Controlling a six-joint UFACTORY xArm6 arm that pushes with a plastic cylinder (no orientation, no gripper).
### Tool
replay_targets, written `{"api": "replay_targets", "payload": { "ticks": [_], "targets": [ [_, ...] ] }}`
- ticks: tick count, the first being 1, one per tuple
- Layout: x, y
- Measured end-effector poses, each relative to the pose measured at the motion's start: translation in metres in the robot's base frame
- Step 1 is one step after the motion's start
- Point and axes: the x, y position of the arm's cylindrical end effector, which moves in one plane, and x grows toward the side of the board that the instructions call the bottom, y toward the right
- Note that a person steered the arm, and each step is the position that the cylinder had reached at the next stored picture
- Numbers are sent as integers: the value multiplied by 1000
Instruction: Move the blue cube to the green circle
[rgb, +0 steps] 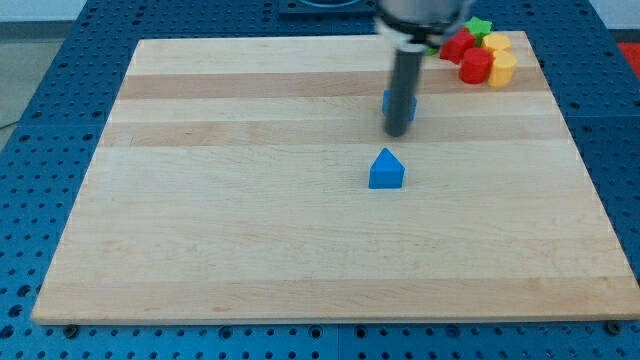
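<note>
The rod comes down from the view's top, and my tip (397, 133) rests on the wooden board (250, 220) right of centre. A blue block (411, 103), probably the cube, sits right behind the rod and is mostly hidden by it; it looks to be touching the rod. A second blue block (386, 170), house-shaped with a pointed top, lies a little below my tip and apart from it. A sliver of green (433, 47) shows at the arm's right edge near the top; I cannot make out its shape.
A cluster sits at the board's top right corner: two red blocks (475, 66), two yellow blocks (503, 68) and a green star-like block (481, 27). A blue perforated table (40, 150) surrounds the board.
</note>
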Motion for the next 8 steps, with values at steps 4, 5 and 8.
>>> {"api": "replay_targets", "payload": {
  "ticks": [4, 5, 8],
  "targets": [
    [27, -35],
    [-43, -13],
    [16, -29]
  ]
}}
